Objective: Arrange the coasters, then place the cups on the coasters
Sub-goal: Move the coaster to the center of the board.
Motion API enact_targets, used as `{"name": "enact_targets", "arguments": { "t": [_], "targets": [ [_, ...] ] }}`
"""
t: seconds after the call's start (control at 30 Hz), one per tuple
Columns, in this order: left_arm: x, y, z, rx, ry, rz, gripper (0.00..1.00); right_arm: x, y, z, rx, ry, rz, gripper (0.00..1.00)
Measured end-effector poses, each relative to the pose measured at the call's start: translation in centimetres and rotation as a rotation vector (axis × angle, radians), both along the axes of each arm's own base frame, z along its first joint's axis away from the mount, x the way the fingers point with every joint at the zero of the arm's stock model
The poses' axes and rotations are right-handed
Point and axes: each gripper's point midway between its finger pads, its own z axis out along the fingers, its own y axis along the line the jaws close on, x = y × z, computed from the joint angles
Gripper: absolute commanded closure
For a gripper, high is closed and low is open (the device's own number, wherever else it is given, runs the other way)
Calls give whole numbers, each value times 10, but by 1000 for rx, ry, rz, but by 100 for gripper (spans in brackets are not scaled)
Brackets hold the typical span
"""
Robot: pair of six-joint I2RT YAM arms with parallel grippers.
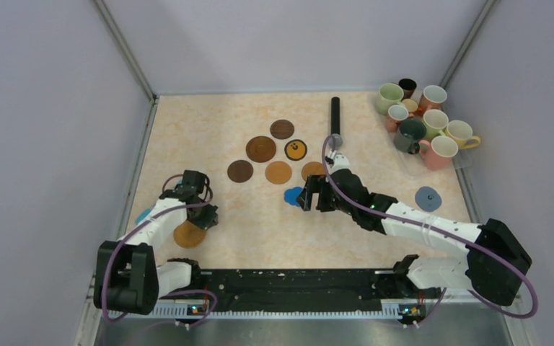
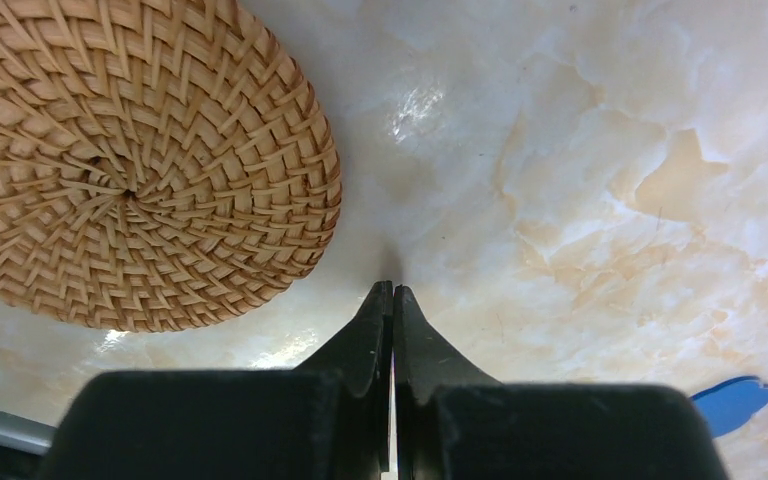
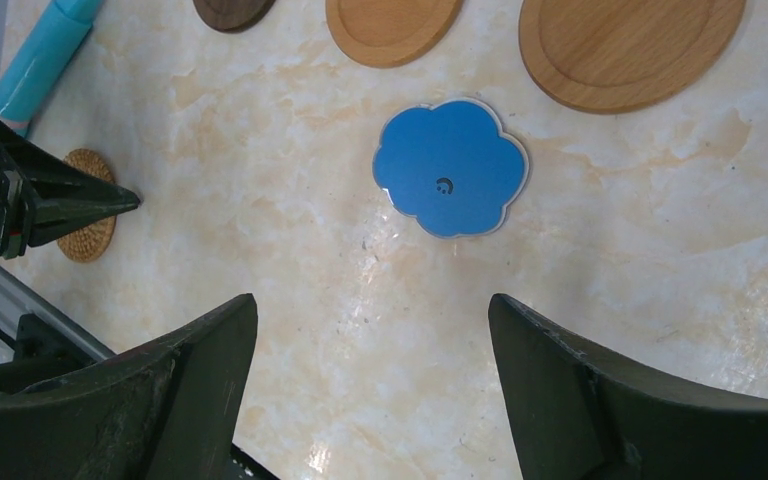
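Several round brown and tan coasters (image 1: 260, 149) lie mid-table, among them a black-and-orange one (image 1: 296, 149). A blue flower-shaped coaster (image 1: 291, 195) (image 3: 450, 168) lies flat just ahead of my right gripper (image 1: 305, 197) (image 3: 372, 300), which hovers open and empty. A woven tan coaster (image 1: 187, 235) (image 2: 130, 170) rests at the near left; my left gripper (image 1: 206, 215) (image 2: 392, 290) is shut and empty beside its right edge, apart from it. A grey-blue coaster (image 1: 428, 197) lies at the right. The cups (image 1: 422, 122) stand bunched at the far right corner.
A long black cylinder with a grey tip (image 1: 335, 117) lies behind the coasters. A light-blue object (image 1: 143, 215) (image 3: 45, 55) sits by the left wall. White walls close in the table on three sides, and the arm-base rail (image 1: 296, 281) runs along the near edge.
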Motion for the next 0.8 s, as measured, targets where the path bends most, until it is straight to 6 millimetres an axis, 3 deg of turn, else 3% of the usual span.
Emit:
{"name": "enact_targets", "arguments": {
  "t": [0.27, 0.4, 0.57, 0.8],
  "targets": [
    [-3, -3, -4, -9, 4, -25, 100, -1, 1, -7, -14, 16, 4, 16],
    [1, 5, 6, 38, 6, -17, 100, -1, 1, -7, -14, 17, 4, 16],
    [10, 35, 24, 189, 42, 71, 100, -1, 0, -8, -17, 19, 4, 16],
    [-11, 66, 14, 278, 167, 173, 100, -1, 0, -8, -18, 19, 3, 16]
  ]
}}
